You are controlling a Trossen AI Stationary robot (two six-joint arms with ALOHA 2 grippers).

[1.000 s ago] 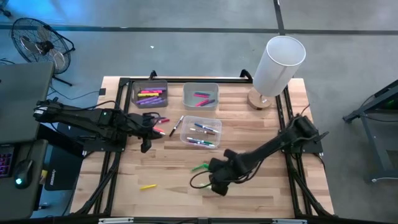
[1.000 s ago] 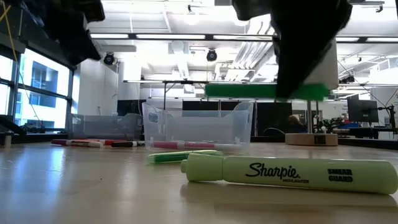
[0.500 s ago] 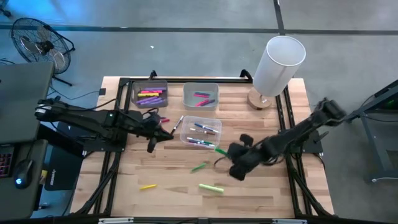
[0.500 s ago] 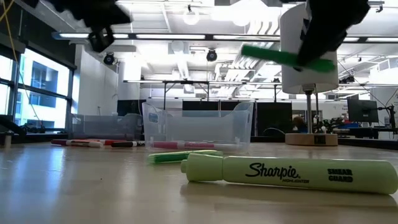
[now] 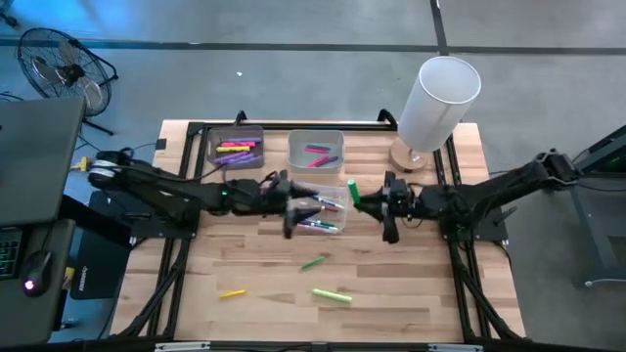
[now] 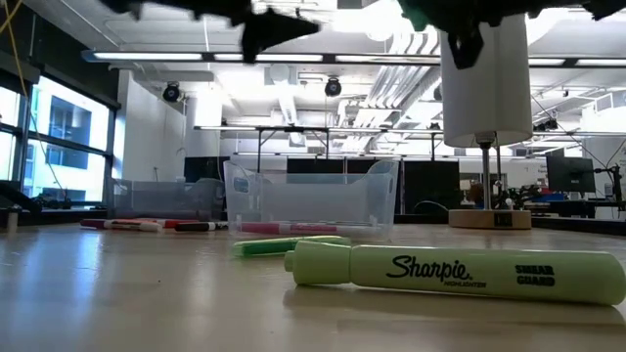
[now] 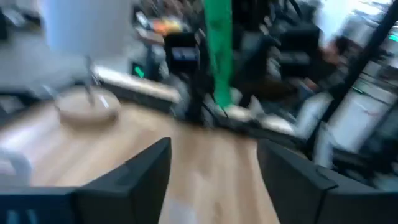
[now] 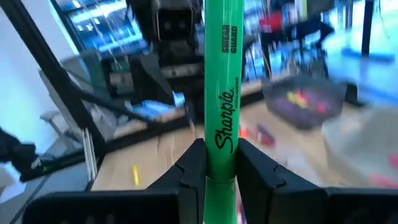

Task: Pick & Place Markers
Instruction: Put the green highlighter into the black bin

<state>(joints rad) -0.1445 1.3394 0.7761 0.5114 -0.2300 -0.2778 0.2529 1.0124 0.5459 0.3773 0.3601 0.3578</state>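
My right gripper (image 5: 370, 201) hangs above the table right of the front clear bin (image 5: 337, 196), shut on a green marker (image 8: 219, 74). My left gripper (image 7: 214, 180) is open with nothing between its fingers; it hovers over that bin's left part (image 5: 291, 207). On the table lie a green marker (image 5: 313, 262), a yellow one (image 5: 232, 292) and a pale green highlighter (image 6: 450, 274). More markers lie in the bins. My right gripper pinches the green marker's barrel (image 8: 219, 163) between its two fingers, near one end. The fingers come level from the table's right and lie across the marker. The marker (image 5: 353, 190) is lifted clear of the table and the bin.
A grey bin (image 5: 238, 149) and a second clear bin (image 5: 316, 152) stand at the far edge, both holding markers. A white cylinder on a round wooden base (image 5: 435, 98) stands at the far right. Black frame rails run along the table's left and right sides.
My right gripper has risen from the table's near middle and gone toward the far edge with the green marker, which now hangs clear beside the front bin. My left gripper has moved toward the table's right, over that bin.
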